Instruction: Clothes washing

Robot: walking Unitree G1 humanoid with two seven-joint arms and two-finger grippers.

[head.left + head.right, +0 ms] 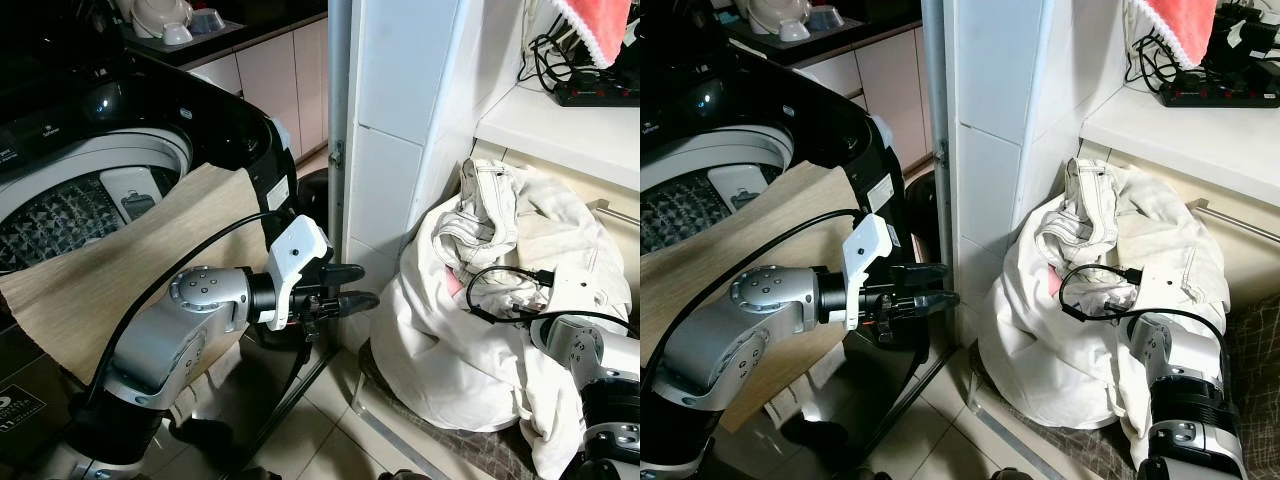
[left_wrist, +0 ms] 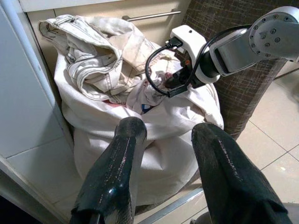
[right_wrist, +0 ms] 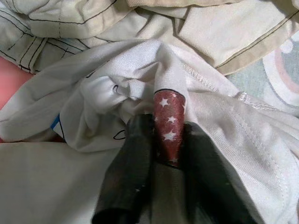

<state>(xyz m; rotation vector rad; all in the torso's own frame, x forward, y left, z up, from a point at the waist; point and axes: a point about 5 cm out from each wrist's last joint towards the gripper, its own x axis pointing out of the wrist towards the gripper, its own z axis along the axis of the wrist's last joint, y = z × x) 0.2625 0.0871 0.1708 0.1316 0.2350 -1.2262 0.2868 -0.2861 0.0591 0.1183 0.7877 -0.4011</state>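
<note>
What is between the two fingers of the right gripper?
In the right wrist view, the right gripper is shut on a fold of white garment with a red star-printed patch, pulled up from the laundry pile.

1. A white tiled wall juts out mid-scene, with a grey metal frame running up its corner.
2. The floor is pale glossy tile with dark grout lines.
3. Cream cabinets stand at the back under a dark counter holding white bowls.
4. On the right, a white shelf carries a black power strip with tangled cables.
5. A metal bar handle crosses a cream drawer below.
</note>
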